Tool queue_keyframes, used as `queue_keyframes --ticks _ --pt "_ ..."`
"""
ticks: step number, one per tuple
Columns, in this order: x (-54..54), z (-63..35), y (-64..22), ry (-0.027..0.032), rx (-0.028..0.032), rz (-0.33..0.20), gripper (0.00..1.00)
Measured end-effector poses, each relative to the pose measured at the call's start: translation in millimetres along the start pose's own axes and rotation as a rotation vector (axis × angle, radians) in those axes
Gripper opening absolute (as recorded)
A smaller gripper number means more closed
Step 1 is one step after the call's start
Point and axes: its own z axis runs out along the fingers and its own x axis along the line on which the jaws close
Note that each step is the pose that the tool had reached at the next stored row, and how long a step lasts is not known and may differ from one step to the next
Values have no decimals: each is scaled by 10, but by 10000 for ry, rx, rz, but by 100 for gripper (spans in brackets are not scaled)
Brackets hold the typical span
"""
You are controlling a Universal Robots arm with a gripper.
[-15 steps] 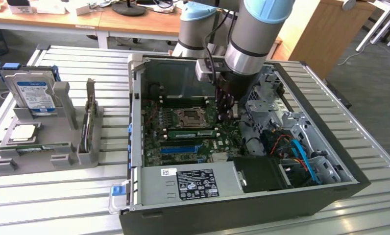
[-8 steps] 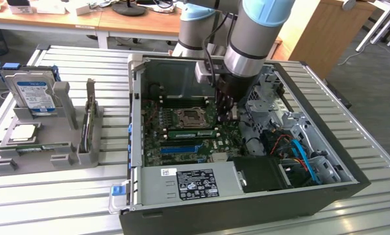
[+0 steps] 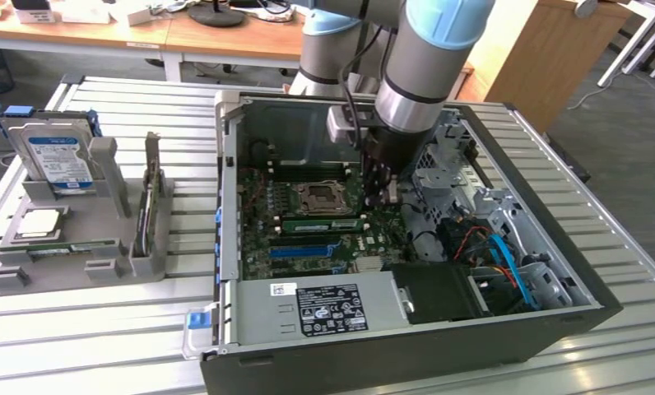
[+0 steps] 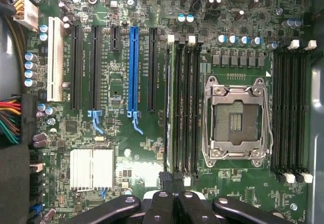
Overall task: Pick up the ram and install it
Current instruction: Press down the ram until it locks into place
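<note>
- Black two-fingered gripper [image 3: 380, 197] [image 4: 175, 197] on the grey arm: lowered into the open black computer case [image 3: 415, 354], fingers pressed together, nothing visibly pinched between them.
- Ram, a long thin green circuit-board stick [image 3: 322, 223] [image 4: 171, 107]: on edge in a memory slot of the green motherboard [image 3: 267, 239] [image 4: 152, 148], on the near side of the square silver processor socket [image 3: 320, 197] [image 4: 235, 120].
- Governing relation: long axis of the stick along the exterior view's left–right. Gripper at the end toward the exterior view's right, stick stretching away from the fingertips toward the exterior view's left. Cannot tell whether fingertips and stick are touching.
- Judged stage: stick in its slot, full seating not readable.
- Alongside: dark parallel memory slots between stick and socket, and a long blue expansion slot [image 3: 305, 247] [image 4: 133, 67] nearer still.
- Possible obstructions: blue and orange cables [image 3: 504, 255] toward the exterior view's right, apart from the slot. Nothing lying across the stick.
- Outside the case, well apart toward the exterior view's left: grey moulded tray [image 3: 42, 276] bearing a blue-labelled silver hard drive [image 3: 58, 156] and a square silver processor chip [image 3: 37, 222].
</note>
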Motion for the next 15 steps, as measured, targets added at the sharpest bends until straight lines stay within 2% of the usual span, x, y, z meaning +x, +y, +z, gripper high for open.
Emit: queue_keyframes --ticks 15 --pt "2 37 -15 1 0 1 11"
